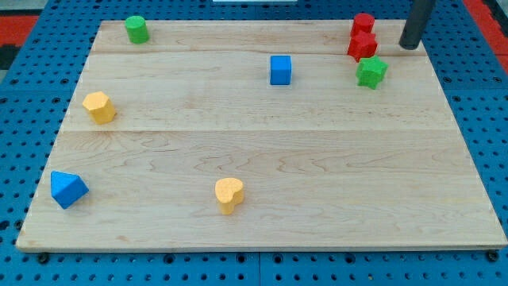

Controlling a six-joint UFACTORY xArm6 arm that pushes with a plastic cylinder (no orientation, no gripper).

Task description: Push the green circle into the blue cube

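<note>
So my tip (409,46) is on the move in the view's top right corner of the board (262,151), touching nothing. No fingers on this rig, just a bare rod, so nothing to clench or release and nothing held.

The green circle (136,29) is way off toward the view's left from my tip, well apart, right across the board at about the same depth, near the top left corner. The blue cube (280,70) sits between us, roughly midway and a bit toward the view's bottom from that line. That's the awkward bit: to shove the circle into the cube I reckon I need to be on the circle's far side, left and slightly above it, so the push runs rightward and down.

Just beside my tip, to its left, are two red blocks (362,36) stacked close together, with a green star (371,72) below them. I'd guess I should skirt those on the way over.
</note>
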